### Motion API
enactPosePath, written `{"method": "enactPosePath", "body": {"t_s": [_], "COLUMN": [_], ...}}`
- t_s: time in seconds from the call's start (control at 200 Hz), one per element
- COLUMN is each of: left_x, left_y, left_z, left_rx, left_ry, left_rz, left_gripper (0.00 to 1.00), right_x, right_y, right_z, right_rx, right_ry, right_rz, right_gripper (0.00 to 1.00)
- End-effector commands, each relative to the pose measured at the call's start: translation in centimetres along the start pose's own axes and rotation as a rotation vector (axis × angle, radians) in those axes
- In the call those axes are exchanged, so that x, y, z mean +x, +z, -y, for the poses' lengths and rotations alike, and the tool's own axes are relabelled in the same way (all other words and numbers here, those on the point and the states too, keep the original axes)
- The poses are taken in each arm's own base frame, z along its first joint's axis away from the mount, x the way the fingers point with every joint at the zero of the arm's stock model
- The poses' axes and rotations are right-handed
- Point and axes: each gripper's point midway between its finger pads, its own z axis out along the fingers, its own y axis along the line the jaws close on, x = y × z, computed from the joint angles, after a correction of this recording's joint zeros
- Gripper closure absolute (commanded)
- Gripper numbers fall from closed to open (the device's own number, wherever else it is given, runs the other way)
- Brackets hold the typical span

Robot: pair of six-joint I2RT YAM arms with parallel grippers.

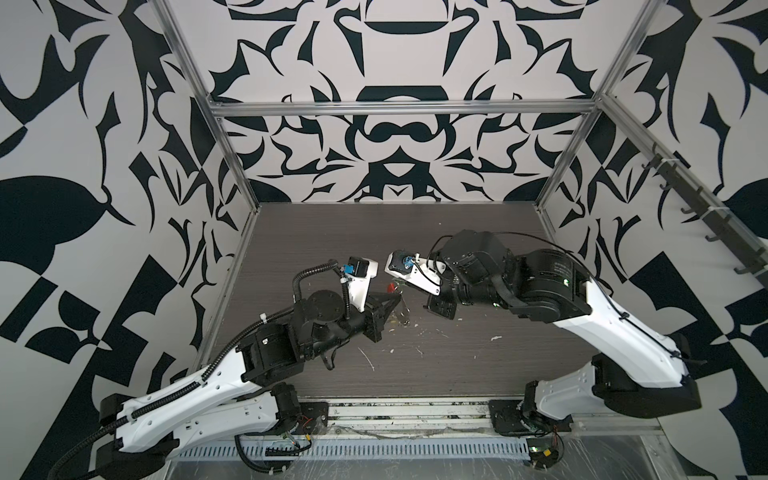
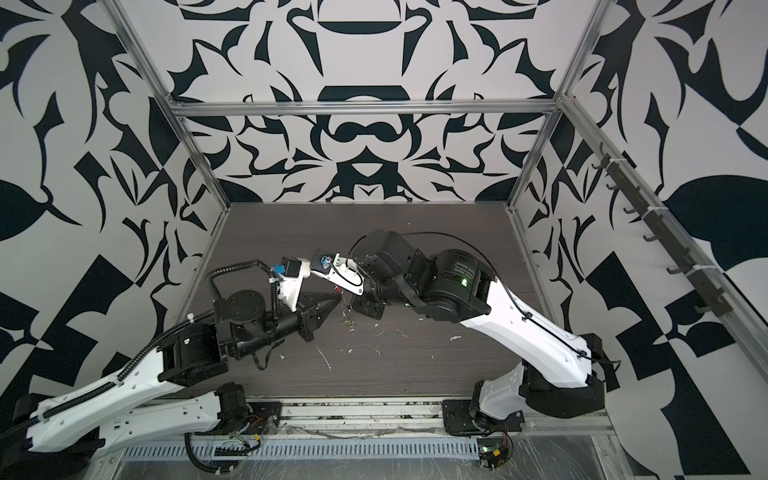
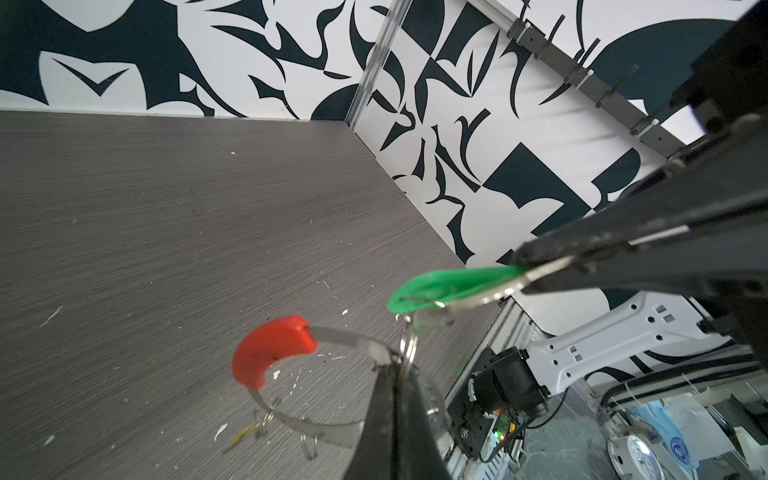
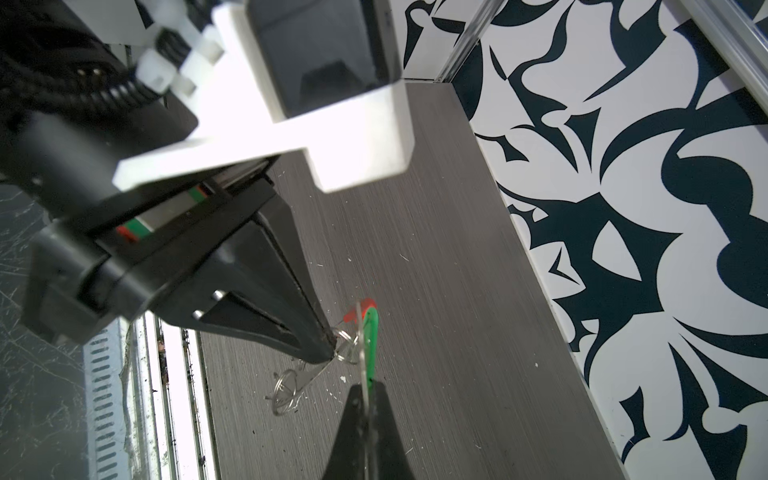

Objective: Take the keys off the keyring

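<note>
Item 1: my left pincer (image 3: 394,368), clenched on the steel band of the keyring (image 3: 349,337), hoop held over the table (image 3: 166,228). Item 2: red sleeve (image 3: 270,351) on the hoop, with a yellow tag (image 3: 245,433) dangling at its lower arc. Item 3: my right pincer (image 3: 524,272), clamped on the green-tagged key (image 3: 453,286), which is joined to the hoop by 1 split ring (image 3: 409,345).

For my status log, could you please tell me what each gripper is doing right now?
Left gripper: closed on the keyring.
Right gripper: closed on the green-tagged key.
</note>
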Motion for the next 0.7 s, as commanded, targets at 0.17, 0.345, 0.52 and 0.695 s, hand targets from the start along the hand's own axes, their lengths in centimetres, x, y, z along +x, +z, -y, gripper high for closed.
{"method": "enactPosePath", "body": {"t_s": [0.17, 0.345, 0.52, 0.695], "left_x": [7.6, 7.7, 7.1, 5.4], "left_y": [0.9, 1.0, 0.3, -1.2], "left_z": [-1.5, -1.3, -1.5, -1.1], "left_rx": [0.001, 0.012, 0.003, 0.037], "left_ry": [0.049, 0.055, 0.052, 0.035], "left_rz": [-0.291, -0.289, -0.254, -0.160], "left_gripper": [1.00, 1.00, 1.00, 1.00], "right_x": [-9.6, -10.1, -9.8, -9.2], "right_y": [-4.9, -4.4, -4.1, -4.2], "right_z": [3.3, 3.0, 3.1, 3.4], "right_rx": [0.111, 0.090, 0.100, 0.123], "right_ry": [0.039, 0.039, 0.049, 0.078], "right_rz": [0.403, 0.408, 0.400, 0.409], "right_gripper": [1.00, 1.00, 1.00, 1.00]}}
